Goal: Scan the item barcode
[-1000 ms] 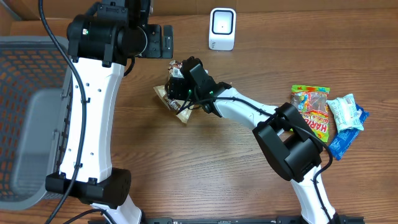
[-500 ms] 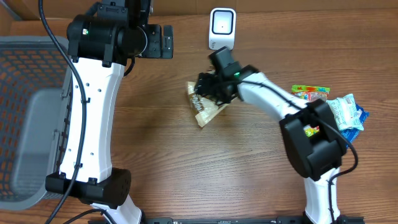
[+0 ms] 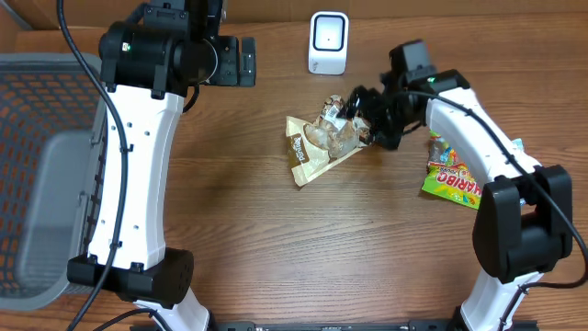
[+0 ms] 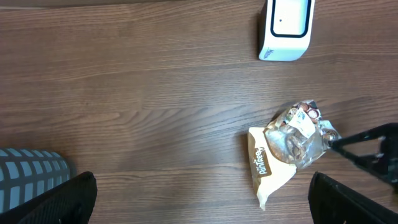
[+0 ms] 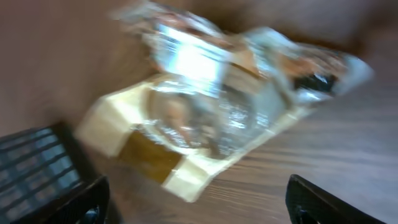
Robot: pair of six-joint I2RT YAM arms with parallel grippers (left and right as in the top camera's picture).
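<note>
You have the right hand (image 3: 366, 118) spread wide and gripping nothing, the snack bag (image 3: 322, 144) lying on the table (image 3: 276, 239) right at its fingertips, the scanner (image 3: 328, 42) near its side, and the left hand (image 3: 241, 62) likewise open.

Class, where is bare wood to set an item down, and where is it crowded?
Bare: the wide wood between the snack bag, the left arm and the front edge. Crowded: right side, around the Haribo bag.
</note>
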